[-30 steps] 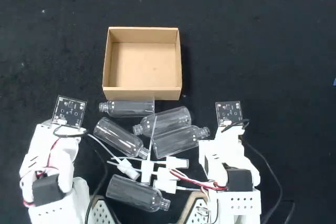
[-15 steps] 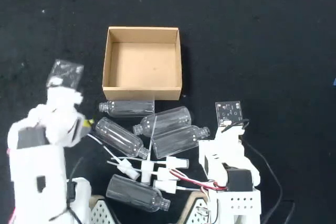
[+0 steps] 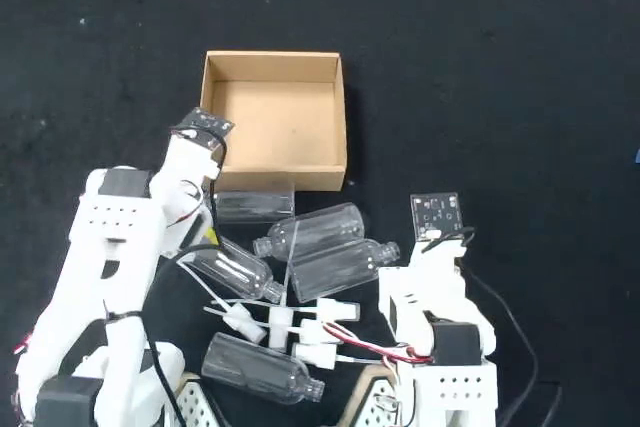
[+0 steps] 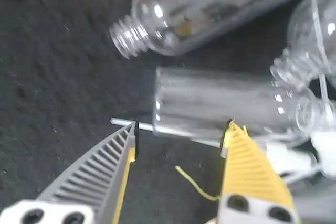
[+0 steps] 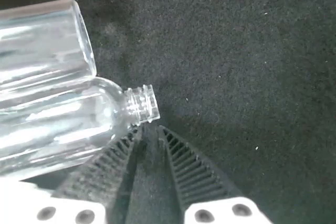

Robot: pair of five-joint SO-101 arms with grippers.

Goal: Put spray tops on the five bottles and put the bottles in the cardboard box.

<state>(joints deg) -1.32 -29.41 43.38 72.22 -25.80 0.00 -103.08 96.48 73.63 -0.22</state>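
Left gripper: your left gripper [image 4: 182, 129] hangs spread wide and empty above the heap of clear bottles.
Nearest bottle: an uncapped bottle [image 4: 210, 103] lies on its side just past those fingertips, across the gap between them.
Second bottle: a second bottle [image 4: 199, 9] lies farther out, its threaded neck bare.
Cardboard box: the cardboard box [image 3: 270, 179] stands open just beyond your left gripper.
Right gripper: your right gripper [image 5: 149, 132] is clenched on nothing, its tips just short of a bare-necked bottle [image 5: 58, 124].
Spray tops: the loose white spray tops [image 3: 300, 325] lie on the black table [image 3: 500, 97] between your arms, apart from both grippers.
Lone bottle: a lone bottle [image 3: 262, 367] lies behind both grippers.
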